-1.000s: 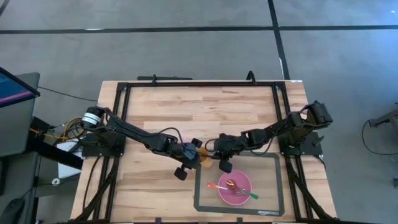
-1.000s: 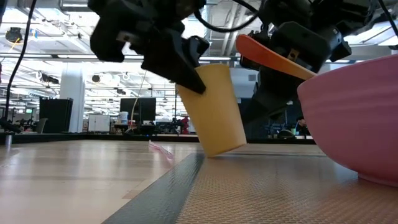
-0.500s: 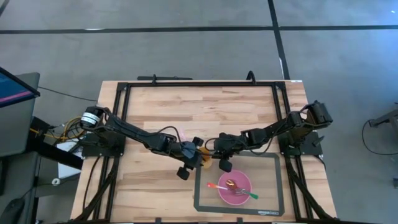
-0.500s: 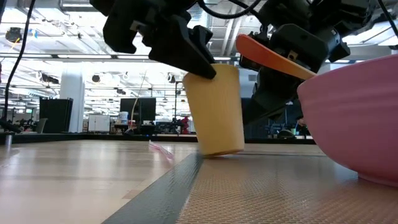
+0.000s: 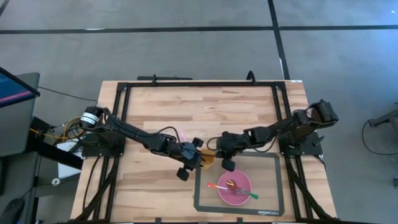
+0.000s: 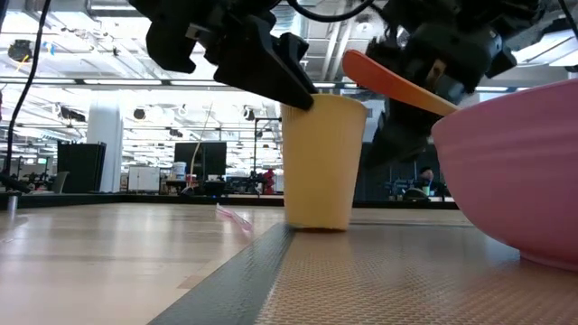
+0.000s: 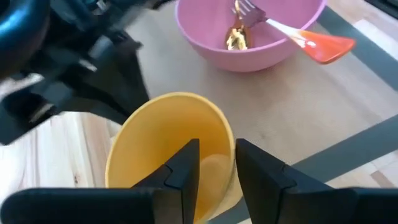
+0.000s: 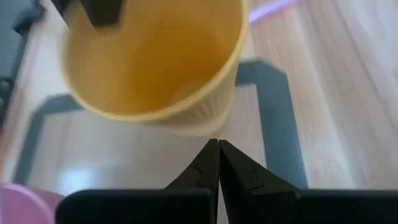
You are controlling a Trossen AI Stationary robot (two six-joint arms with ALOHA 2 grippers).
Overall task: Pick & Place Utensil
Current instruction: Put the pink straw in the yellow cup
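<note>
A yellow cup (image 5: 206,157) stands upright on the far-left corner of a dark-bordered mat (image 5: 273,186); it also shows in the low view (image 6: 323,162). My left gripper (image 7: 217,149) is partly open around its rim. My right gripper (image 8: 217,144) is shut and empty, with its tips close to the cup's outer wall (image 8: 205,121) on the right. A pink bowl (image 5: 244,180) on the mat holds an orange-ended utensil (image 7: 323,46), a fork (image 7: 245,7) and a gold utensil (image 7: 236,38). My left gripper straddles the cup's wall at the rim (image 7: 229,140), with one finger (image 7: 183,171) inside the cup and one (image 7: 261,177) outside. It comes slanting down from the table's left. The cup stands upright, its base on the mat's edge. I cannot tell whether my right gripper touches the cup.
The pink bowl (image 6: 515,171) stands just near-right of the cup, with the orange utensil end (image 6: 388,79) sticking out over its rim. A thin pink strip (image 5: 183,135) lies on the wood left of the cup. A black frame runs round the table's edges (image 5: 199,83).
The cup has come from tilted to upright, its base staying on the mat's edge. My left gripper has gone a little toward the table's right with the rim. My right gripper has drawn back slightly toward the right.
</note>
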